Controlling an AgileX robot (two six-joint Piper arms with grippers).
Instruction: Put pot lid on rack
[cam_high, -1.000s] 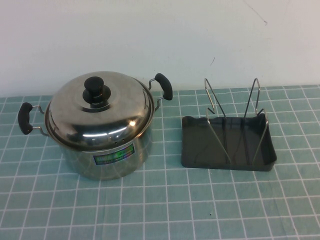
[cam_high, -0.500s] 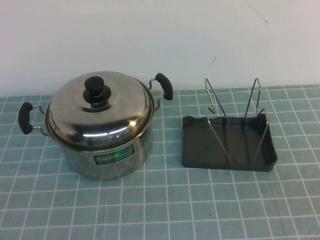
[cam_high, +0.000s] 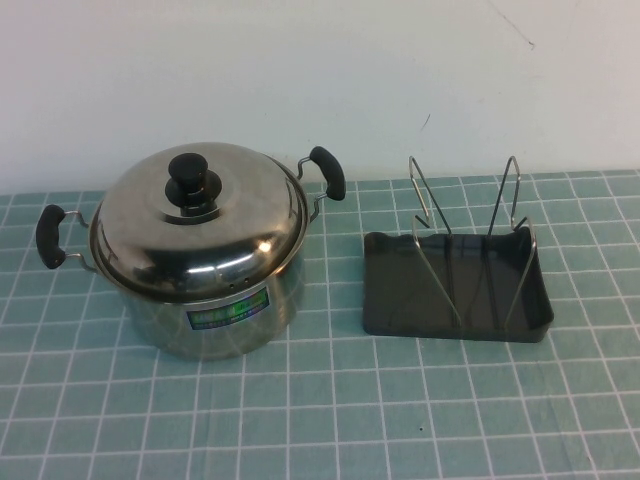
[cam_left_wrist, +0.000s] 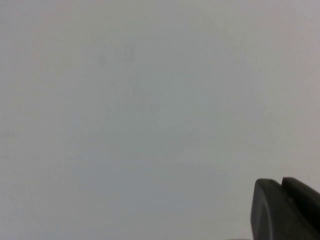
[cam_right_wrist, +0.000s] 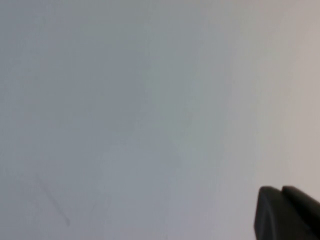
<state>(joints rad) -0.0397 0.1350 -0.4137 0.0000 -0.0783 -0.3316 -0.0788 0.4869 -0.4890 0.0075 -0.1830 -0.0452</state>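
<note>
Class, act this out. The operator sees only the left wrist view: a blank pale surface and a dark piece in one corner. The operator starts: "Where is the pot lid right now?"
Observer: The pot lid sits closed on the steel pot, on the left side of the table in the high view.
Operator: And the rack?
Observer: The rack stands to the pot's right, apart from it, with nothing between its two wire loops.
Operator: Is either hand near them?
Observer: No. Neither shows in the high view. The left hand and the right hand each appear only as a dark corner piece in their own wrist view, facing a blank pale surface.
</note>
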